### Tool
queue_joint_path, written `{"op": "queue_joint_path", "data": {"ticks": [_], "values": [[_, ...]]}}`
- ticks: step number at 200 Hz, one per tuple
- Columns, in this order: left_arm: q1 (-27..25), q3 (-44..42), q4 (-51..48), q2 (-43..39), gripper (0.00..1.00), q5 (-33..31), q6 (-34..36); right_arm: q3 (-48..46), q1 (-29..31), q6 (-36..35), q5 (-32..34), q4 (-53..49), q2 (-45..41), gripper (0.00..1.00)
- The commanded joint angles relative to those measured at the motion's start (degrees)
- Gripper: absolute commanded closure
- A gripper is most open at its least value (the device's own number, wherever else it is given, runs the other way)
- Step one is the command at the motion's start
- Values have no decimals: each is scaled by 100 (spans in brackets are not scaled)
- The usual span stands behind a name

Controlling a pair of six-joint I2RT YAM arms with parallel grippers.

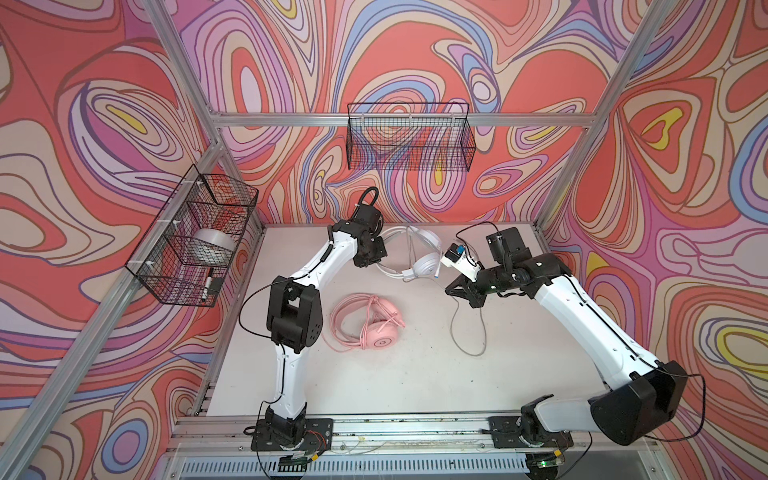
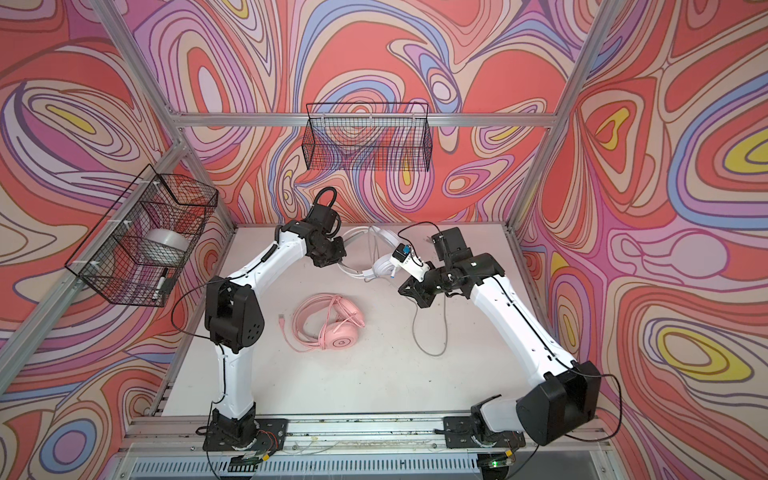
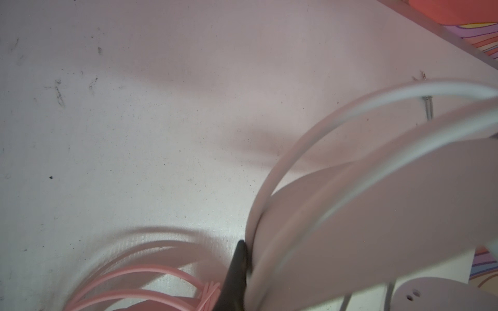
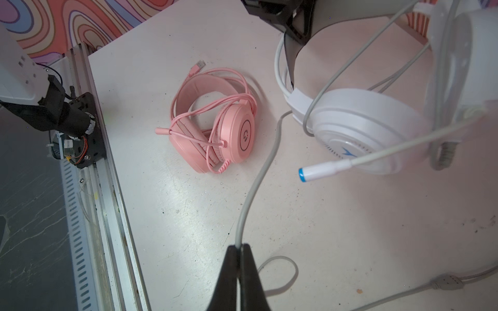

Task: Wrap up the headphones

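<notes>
Step in hand, as judged: winding the cable of the white over-ear plastic headset [image 1: 426, 264] around its own headband. The all-pink over-ear headset [image 1: 368, 320] lies near the centre of the pale bench [image 1: 395, 382] with its pink cable already looped about it, so roughly half of the task appears done. In both top views the white headset sits at 1 o'clock from the pink one, toward the far edge of the bench. Whether its earcup rests on the bench or hangs just clear cannot be told. The left gripper [image 3: 244, 258], at 9 o'clock of the white headset, has its fingers [image 3: 237, 269] clamped narrow on the headband. The right gripper [image 4: 238, 249], at 4 o'clock of the white earcup, has its fingers [image 4: 229, 272] pinched together on the thin grey-white cable [image 4: 258, 183]. The slack trails in a loop on the bench at 3 o'clock from the pink headset. To do the step well:
- Use the left gripper as a steady anchor on the headband.
- Carry the pinched cable around the band in an even arc under light tension.
- Route it clear of the blue-tipped boom microphone [image 4: 318, 171], which juts toward the right gripper and could snag.
- Regrip farther along the slack after each turn.
</notes>
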Motion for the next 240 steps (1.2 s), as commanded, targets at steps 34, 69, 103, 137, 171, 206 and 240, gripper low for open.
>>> {"op": "queue_joint_path", "data": {"ticks": [34, 69, 103, 137, 171, 206, 240], "values": [[30, -174, 37, -155, 100, -52, 76, 817, 20, -598, 377, -605, 293, 100], [34, -170, -11, -121, 100, -70, 121, 1063, 20, -833, 63, -820, 409, 100], [59, -214, 137, -146, 100, 338, -24, 946, 62, -965, -143, -1165, 512, 100], [132, -106, 202, -125, 100, 621, -106, 380, 78, -867, 199, -1136, 313, 100], [131, -40, 187, -150, 100, 808, -119, 134, 78, -745, 520, -1197, 256, 100], [133, -77, 77, -156, 100, 590, -45, 247, 78, -805, 371, -1122, 209, 100], [132, -263, 100, -82, 100, 418, 2, 520, 91, -909, 113, -1010, 258, 100]]}}
